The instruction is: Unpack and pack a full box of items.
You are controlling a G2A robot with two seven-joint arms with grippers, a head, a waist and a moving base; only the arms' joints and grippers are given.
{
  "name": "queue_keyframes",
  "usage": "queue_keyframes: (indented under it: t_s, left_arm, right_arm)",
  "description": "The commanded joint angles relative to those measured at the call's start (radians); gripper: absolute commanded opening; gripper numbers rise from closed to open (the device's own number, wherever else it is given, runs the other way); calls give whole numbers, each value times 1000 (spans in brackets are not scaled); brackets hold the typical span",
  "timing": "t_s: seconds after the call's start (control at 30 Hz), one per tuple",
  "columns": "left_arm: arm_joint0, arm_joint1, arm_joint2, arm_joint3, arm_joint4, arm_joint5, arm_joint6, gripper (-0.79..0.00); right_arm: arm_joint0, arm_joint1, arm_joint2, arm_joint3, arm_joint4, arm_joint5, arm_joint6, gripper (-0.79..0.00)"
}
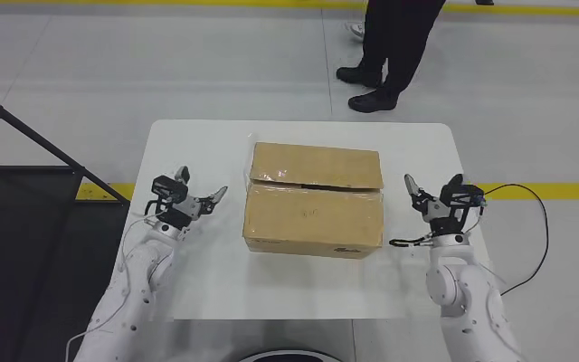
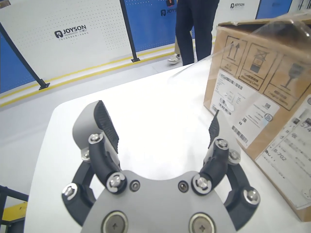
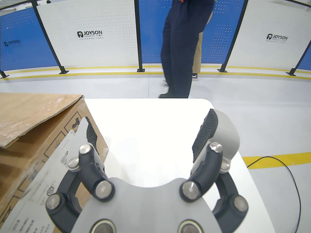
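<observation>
1. Box (image 1: 313, 201): stands at the centre of the desk (image 1: 208, 290) with its flaps (image 1: 312, 217) folded shut along a middle seam. Nothing is unpacked yet.
2. Left pincer (image 2: 158, 109): jaws spread apart and empty, held near one end of the box, probably staged to reach the flaps.
3. Right pincer (image 3: 149, 116): jaws likewise apart and empty, near the opposite end. This flanking stance likely suits opening both flaps together.

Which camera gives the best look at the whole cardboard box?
The top view: the cardboard box shows whole, with both top flaps. The left wrist view shows one labelled side; the right wrist view, part of a flap and side.
</observation>
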Motion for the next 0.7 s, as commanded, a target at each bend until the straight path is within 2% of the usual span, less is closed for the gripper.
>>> queue_keyframes:
  t_s: [0.0, 0.17, 0.33, 0.67]
  left_arm:
    - [-49, -6, 33, 45, 27, 21, -1, 0]
    - [-160, -25, 115, 164, 111, 77, 17, 0]
    - [-259, -49, 190, 290, 125, 100, 47, 0]
    - [-403, -110, 305, 499, 85, 171, 164, 0]
  right_arm:
    - [-48, 3, 35, -37, 8, -12, -10, 0]
    - [-153, 8, 108, -110, 15, -23, -49, 0]
    - [-233, 10, 166, -166, 31, -42, -76, 0]
    - [-287, 13, 216, -196, 34, -116, -75, 0]
